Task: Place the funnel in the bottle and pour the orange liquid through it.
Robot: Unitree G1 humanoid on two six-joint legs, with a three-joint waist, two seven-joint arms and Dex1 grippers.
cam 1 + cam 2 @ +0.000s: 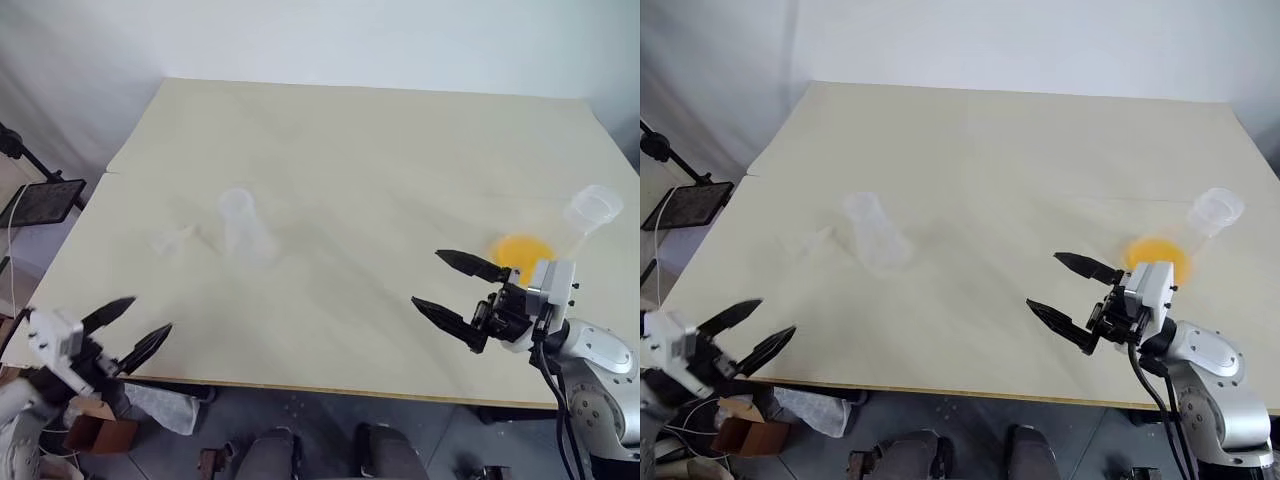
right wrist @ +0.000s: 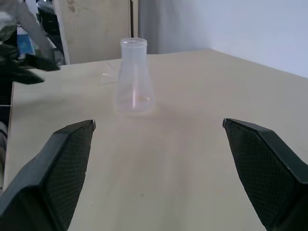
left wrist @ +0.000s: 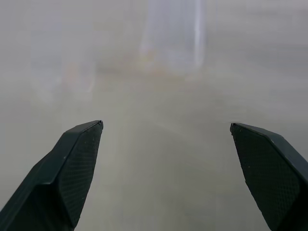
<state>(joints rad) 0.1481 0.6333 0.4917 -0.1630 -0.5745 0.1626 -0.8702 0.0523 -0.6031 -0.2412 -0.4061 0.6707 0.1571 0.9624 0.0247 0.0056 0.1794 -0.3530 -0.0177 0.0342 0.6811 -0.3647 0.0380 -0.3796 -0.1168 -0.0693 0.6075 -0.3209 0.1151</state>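
Overhead and wrist views of a pale counter (image 1: 380, 150) bearing the clear vessels. We see the bottle (image 1: 243, 224) standing upright on the left half of the counter, empty as far as we can tell. The funnel (image 1: 176, 239) lies on the counter just to the left of the bottle, faint against the surface; we cannot tell whether the two touch. In the right wrist view the same bottle (image 2: 134, 77) stands ahead of the jaws, with the funnel (image 2: 107, 79) showing beside its base. The orange liquid (image 1: 522, 251) fills the wide base of a larger conical flask (image 1: 590, 213) near the right edge of the counter, well apart from the bottle.

The left gripper (image 1: 128, 327) hangs at the near left corner of the counter, its jaws apart and holding nothing. The right gripper (image 1: 452, 284) is just in front of the flask, its jaws likewise wide apart and empty, pointing leftward across the counter towards the bottle.
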